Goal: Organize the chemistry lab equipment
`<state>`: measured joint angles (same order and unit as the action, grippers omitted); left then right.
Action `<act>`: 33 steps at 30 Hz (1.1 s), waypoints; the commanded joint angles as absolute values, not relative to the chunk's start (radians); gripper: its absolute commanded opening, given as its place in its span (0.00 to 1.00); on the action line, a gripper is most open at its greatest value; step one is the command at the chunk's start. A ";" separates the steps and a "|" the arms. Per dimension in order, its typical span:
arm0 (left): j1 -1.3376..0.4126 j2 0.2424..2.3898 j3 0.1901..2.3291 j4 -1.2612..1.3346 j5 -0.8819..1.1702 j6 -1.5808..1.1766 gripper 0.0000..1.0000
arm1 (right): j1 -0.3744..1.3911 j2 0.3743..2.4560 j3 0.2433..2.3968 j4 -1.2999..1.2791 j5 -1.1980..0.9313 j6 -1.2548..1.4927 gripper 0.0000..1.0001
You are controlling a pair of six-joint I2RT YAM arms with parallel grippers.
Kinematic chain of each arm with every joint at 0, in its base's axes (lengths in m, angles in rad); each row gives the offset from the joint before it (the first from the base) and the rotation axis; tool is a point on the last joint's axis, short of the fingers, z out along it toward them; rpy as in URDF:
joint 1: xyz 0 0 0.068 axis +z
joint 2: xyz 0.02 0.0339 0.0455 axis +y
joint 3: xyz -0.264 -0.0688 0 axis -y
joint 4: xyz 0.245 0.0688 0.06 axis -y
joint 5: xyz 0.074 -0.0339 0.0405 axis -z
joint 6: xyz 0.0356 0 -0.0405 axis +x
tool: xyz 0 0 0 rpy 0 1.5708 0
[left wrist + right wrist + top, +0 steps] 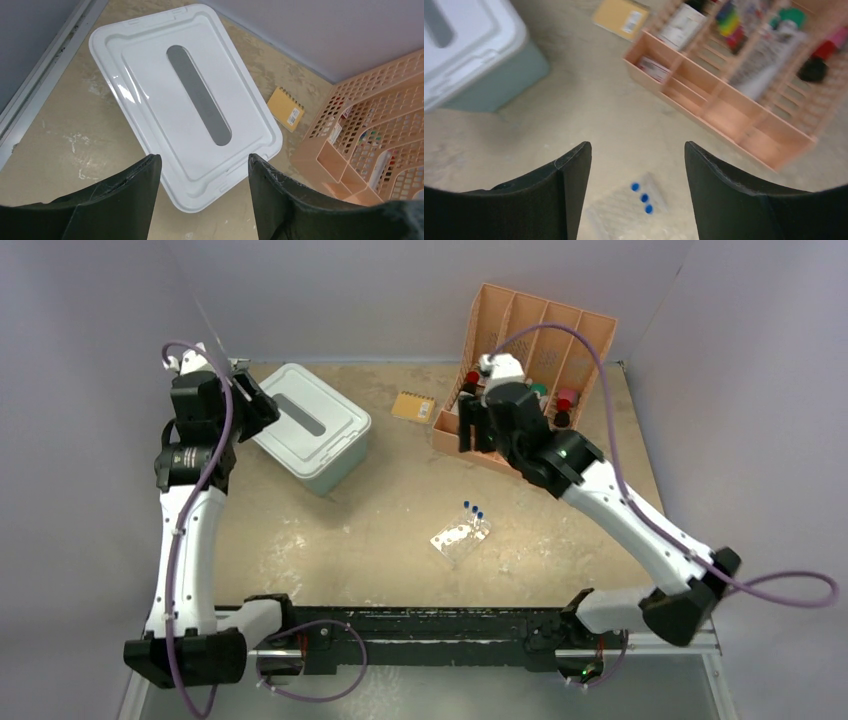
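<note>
A clear plastic tube rack (460,536) stands mid-table with three blue-capped test tubes (472,509) upright in it. It shows blurred in the right wrist view (624,212), caps (643,198) between my fingers, far below. My right gripper (474,428) is open and empty, high up beside the peach divider. My left gripper (262,400) is open and empty, above the white-lidded bin (312,425), whose lid (185,95) fills the left wrist view. Goggles, tubing, tongs and bag are out of view.
The peach divider (535,325) with bottles and colourful items stands at the back right, also in the right wrist view (704,100). A small orange notepad (412,406) lies between bin and divider. Grey walls close in the table on three sides.
</note>
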<state>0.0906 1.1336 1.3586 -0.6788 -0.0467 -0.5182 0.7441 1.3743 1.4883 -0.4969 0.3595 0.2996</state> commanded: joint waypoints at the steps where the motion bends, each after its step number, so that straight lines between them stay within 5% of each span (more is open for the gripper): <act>1: 0.064 1.075 1.295 -0.648 -0.030 -0.468 0.64 | 0.741 1.177 1.347 -0.646 0.658 0.417 0.72; 9: 0.043 0.997 1.298 -0.630 -0.089 -0.608 0.69 | 0.741 0.870 1.297 -0.858 0.825 0.501 0.99; 33: 0.034 0.717 1.429 -0.957 -0.132 -0.541 0.81 | 0.742 0.725 1.435 -0.935 0.866 0.416 0.99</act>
<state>0.0380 0.7197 1.4036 -0.9092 -0.1158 -0.5789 0.7395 0.7235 1.4082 -0.9447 0.8665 0.4370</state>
